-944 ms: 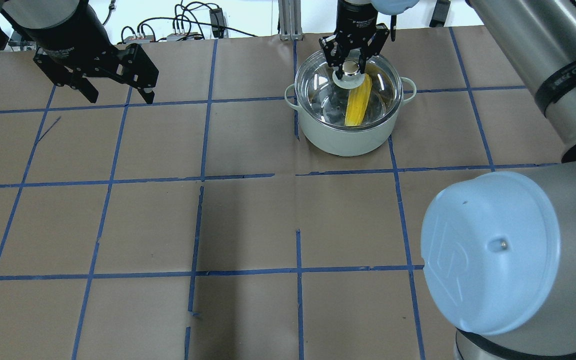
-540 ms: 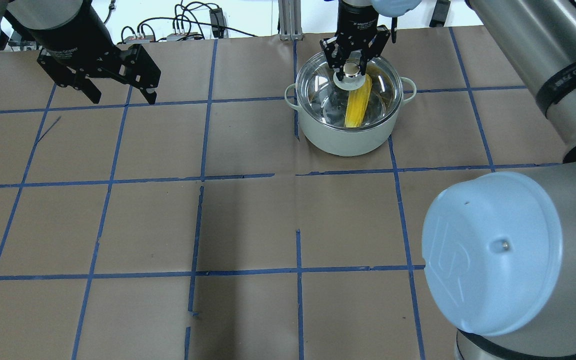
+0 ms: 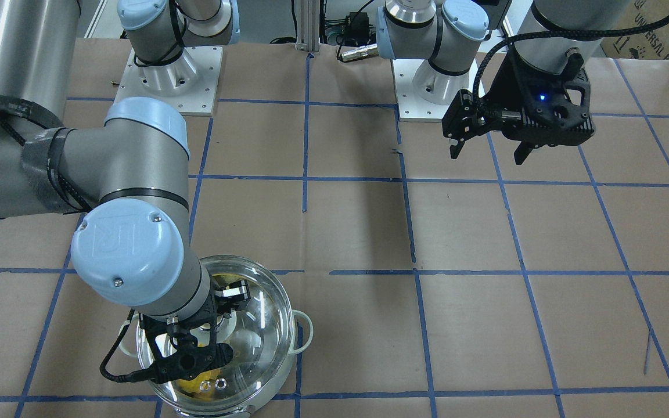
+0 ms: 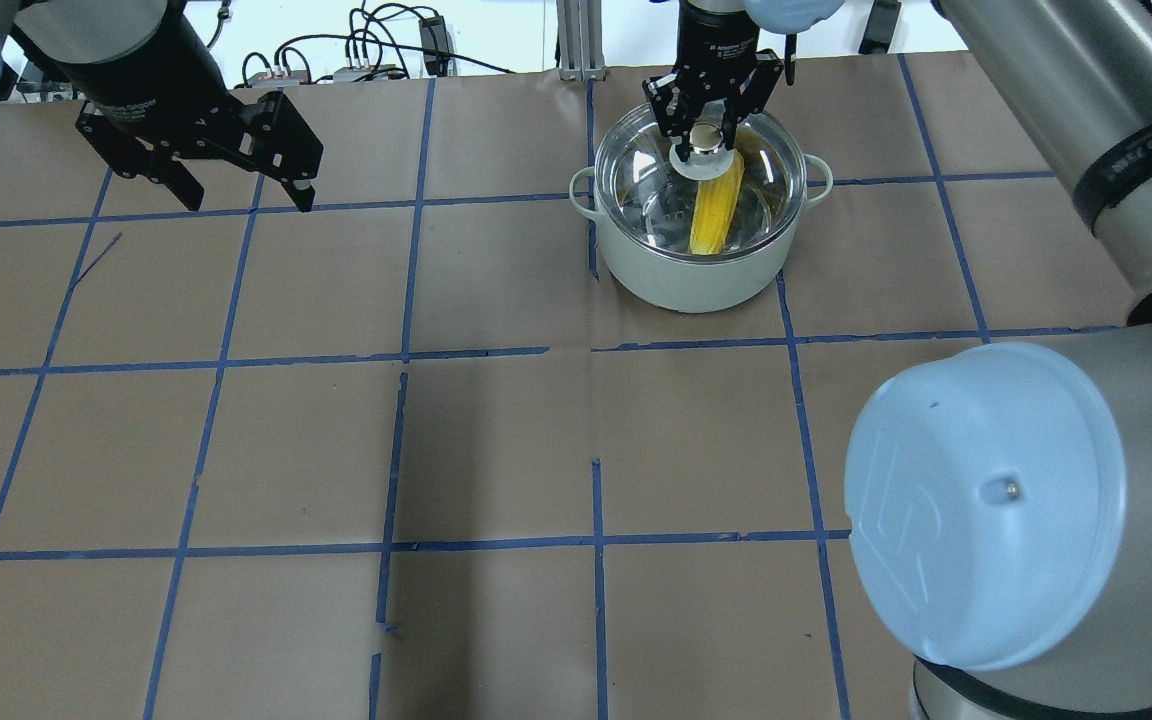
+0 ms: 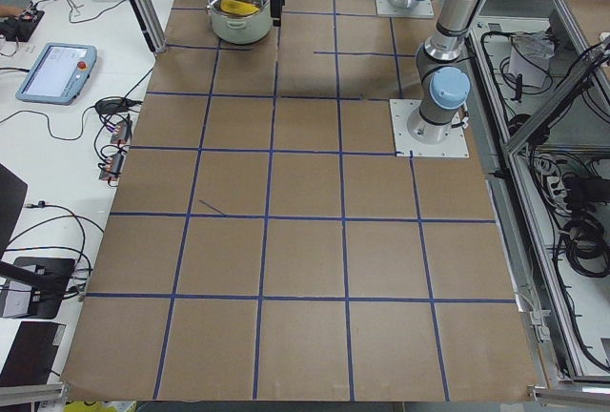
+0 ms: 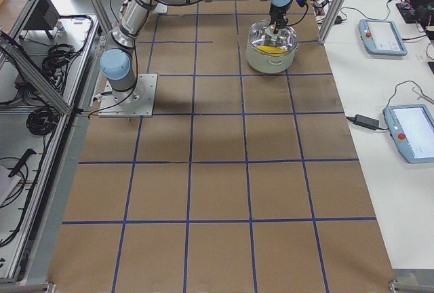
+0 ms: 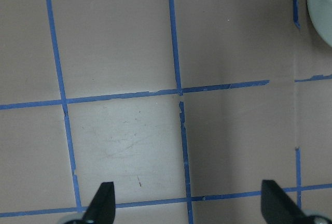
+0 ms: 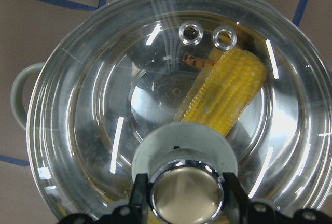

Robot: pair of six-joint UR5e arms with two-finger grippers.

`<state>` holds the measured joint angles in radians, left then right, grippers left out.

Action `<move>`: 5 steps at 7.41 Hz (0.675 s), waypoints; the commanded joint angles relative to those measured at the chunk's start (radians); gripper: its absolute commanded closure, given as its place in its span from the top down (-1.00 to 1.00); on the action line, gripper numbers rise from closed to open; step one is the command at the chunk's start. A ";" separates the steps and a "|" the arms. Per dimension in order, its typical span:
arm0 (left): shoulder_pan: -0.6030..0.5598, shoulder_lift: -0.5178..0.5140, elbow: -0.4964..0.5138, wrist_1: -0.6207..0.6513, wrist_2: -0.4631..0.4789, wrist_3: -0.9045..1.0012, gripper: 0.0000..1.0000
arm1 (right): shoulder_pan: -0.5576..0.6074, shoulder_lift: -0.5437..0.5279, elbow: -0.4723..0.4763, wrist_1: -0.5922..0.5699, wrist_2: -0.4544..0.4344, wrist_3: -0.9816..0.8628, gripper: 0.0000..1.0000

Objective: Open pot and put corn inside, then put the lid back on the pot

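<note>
The pot stands at the far right of the table, pale on the outside with a shiny inside and two loop handles. The yellow corn lies inside it and shows through the glass in the right wrist view. The clear glass lid sits over the pot's rim, its two vent rings at the far side. My right gripper is shut on the lid's knob, a finger against each side. My left gripper is open and empty, hanging above the far left of the table.
The table is brown paper with a grid of blue tape. My right arm's elbow bulks over the near right. Cables and boxes lie past the far edge. The left wrist view shows a sliver of the pot's edge.
My right gripper has stayed at the lid, which still lies on the pot's rim. My left gripper has barely shifted.
</note>
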<state>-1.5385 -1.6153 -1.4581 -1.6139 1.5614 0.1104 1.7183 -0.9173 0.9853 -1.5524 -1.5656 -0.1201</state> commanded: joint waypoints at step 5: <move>0.000 -0.002 -0.002 0.002 -0.001 -0.002 1.00 | 0.000 0.000 0.001 0.000 0.006 0.000 -0.33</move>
<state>-1.5386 -1.6167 -1.4599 -1.6123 1.5601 0.1095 1.7152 -0.9173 0.9863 -1.5524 -1.5604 -0.1215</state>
